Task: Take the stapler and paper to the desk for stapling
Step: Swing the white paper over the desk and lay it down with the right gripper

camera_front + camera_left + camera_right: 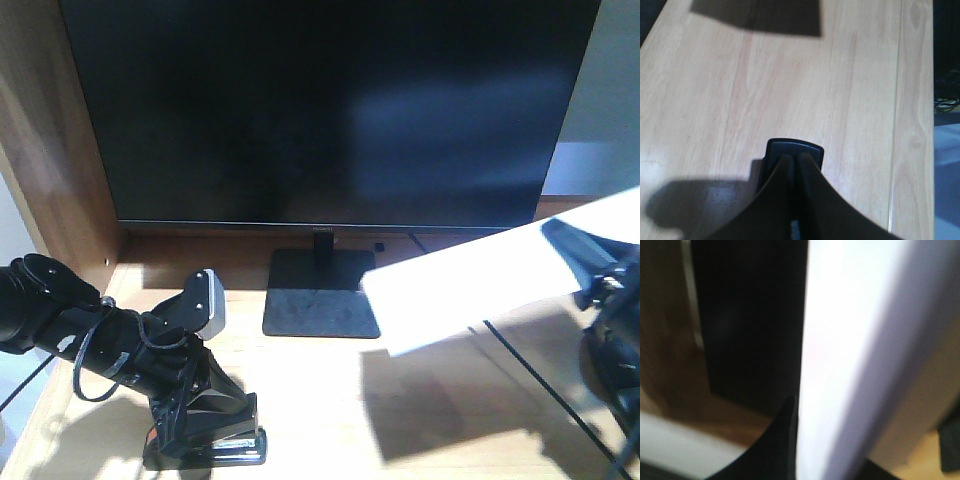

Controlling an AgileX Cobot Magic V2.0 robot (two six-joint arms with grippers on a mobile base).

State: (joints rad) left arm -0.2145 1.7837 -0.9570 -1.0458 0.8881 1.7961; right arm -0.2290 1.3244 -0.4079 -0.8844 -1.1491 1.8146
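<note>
Pressing on the black metal-channelled stapler (238, 445) with the closed left gripper (792, 165), down on the light wooden desk (330, 400), presumably to steady it. Pinching by its edge the thin white paper sheet (470, 290) in the right gripper (562, 242), aloft before the black monitor (330, 100), probably for carrying over.

Front view: the stapler (238, 447) lay mostly hidden under the left gripper (205, 425), at 7 o'clock. The paper (470, 290) and right gripper (590, 265) ran off at 3 o'clock; monitor (330, 100) top was cropped at 12. Right wrist view was blurred throughout.
</note>
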